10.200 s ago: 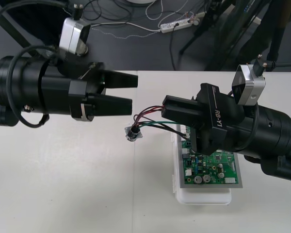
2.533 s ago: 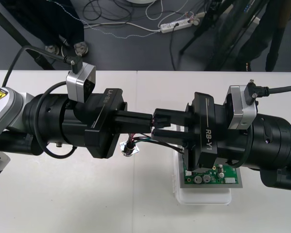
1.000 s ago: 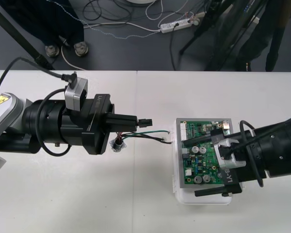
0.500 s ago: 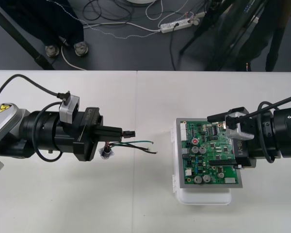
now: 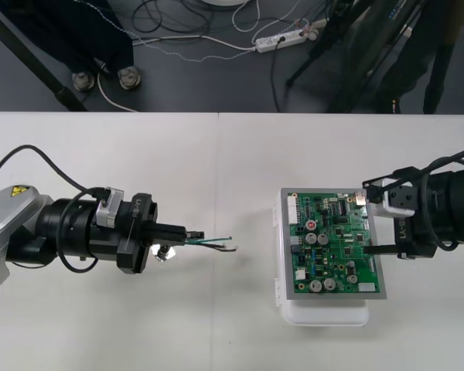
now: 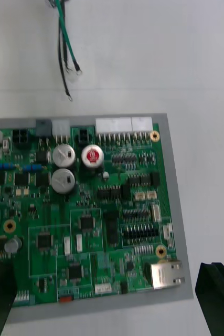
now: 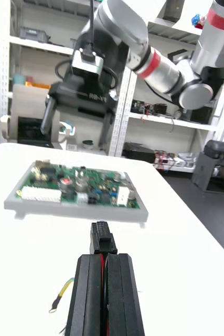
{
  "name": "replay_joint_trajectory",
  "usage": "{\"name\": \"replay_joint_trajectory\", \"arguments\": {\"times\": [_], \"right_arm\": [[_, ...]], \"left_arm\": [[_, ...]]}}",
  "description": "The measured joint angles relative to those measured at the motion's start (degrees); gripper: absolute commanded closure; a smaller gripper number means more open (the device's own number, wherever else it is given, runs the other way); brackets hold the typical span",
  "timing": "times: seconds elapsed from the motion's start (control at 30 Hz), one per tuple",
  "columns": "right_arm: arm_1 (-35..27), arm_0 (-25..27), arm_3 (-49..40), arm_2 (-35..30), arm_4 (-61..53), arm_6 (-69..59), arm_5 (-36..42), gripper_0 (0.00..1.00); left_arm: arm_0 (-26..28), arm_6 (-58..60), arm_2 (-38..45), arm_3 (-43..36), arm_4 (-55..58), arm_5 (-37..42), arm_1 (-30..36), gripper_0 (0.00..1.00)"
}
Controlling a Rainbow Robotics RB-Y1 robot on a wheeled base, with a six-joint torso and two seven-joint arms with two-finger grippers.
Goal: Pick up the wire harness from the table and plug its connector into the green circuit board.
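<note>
Front: left gripper, jaws clamped on the harness plug, points right toward the board, well apart across the bench. Right gripper at the board's right edge, jaws apart.
Right wrist: loose wire ends lie past the board's top edge.
Left wrist: plug's long axis aims at the board's near edge.

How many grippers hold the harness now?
1: the left gripper, left of the circuit board, shut on the plug. The right gripper is open at the board's right edge.

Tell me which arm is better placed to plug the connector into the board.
Left. Its jaws are shut on the harness, the plug sticking out toward the circuit board. The right jaws stand open over the board's right edge, holding nothing.
</note>
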Motion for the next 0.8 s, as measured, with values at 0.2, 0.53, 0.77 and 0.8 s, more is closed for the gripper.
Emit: {"name": "replay_joint_trajectory", "arguments": {"times": [0.2, 0.53, 0.77, 0.8], "right_arm": [[-5.7, 0.0, 0.0, 0.8, 3.5, -1.6, 0.0, 0.00], [-9.8, 0.0, -0.1, 1.8, 5.5, -1.6, 0.0, 0.00], [-11.3, 0.4, -0.1, 7.2, 11.3, -1.6, 0.0, 0.00], [-11.4, 0.4, -0.1, 8.1, 12.1, -1.6, 0.0, 0.00]], "left_arm": [[-1.4, -0.1, -1.5, 6.6, 0.1, -2.5, -1.0, 1.00], [-4.2, -8.5, -6.1, 13.4, 1.8, -3.4, -2.7, 1.00], [-4.4, -10.6, -6.3, 13.6, 1.8, -3.4, -4.0, 1.00], [-4.4, -10.6, -6.3, 13.6, 1.8, -3.4, -4.1, 1.00]]}}
